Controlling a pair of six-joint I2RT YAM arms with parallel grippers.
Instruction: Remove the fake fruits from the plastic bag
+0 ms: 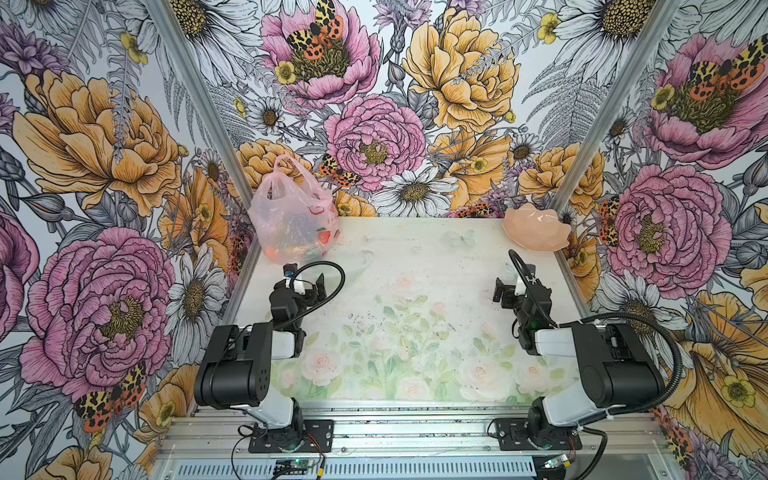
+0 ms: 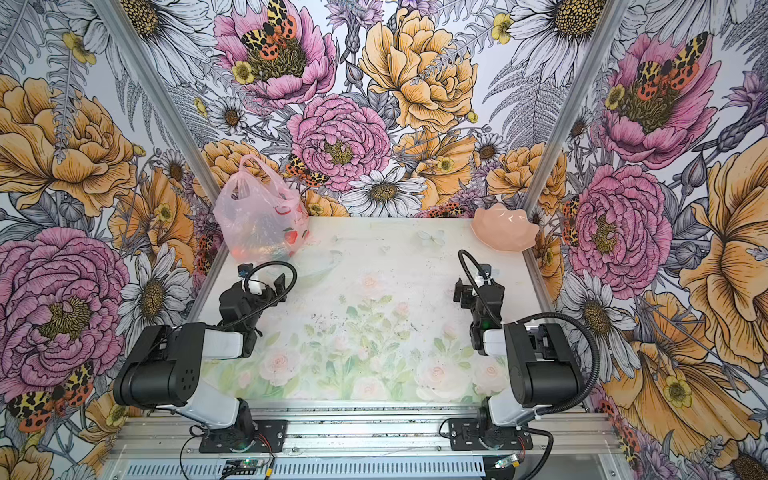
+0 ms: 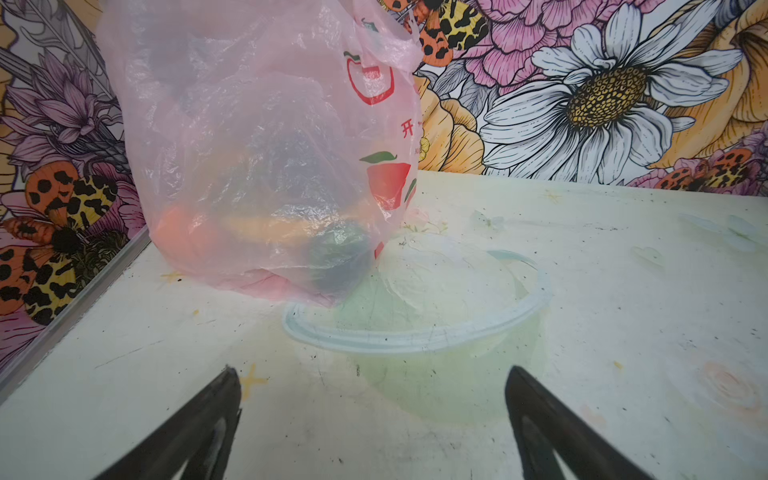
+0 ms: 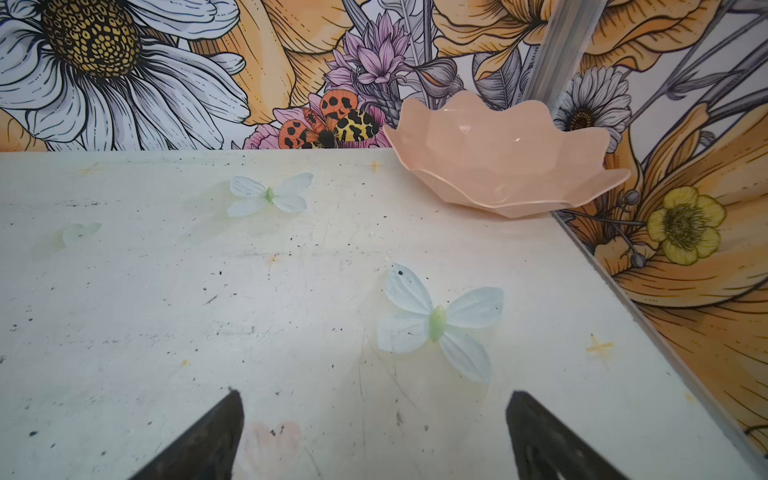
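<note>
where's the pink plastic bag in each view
In a top view: plastic bag at the table's far-left corner.
In a top view: same corner.
Left wrist: fills the upper left.
Right wrist: not in it.
Landmark: orange moth print beside it.

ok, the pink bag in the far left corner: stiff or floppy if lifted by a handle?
Likely floppy: the plastic bag is thin, crinkled film. Probably bottom-heavy, since the fake fruits sit pooled low, so it may sag and swing. Pushed, it would probably crumple rather than slide cleanly.
</note>
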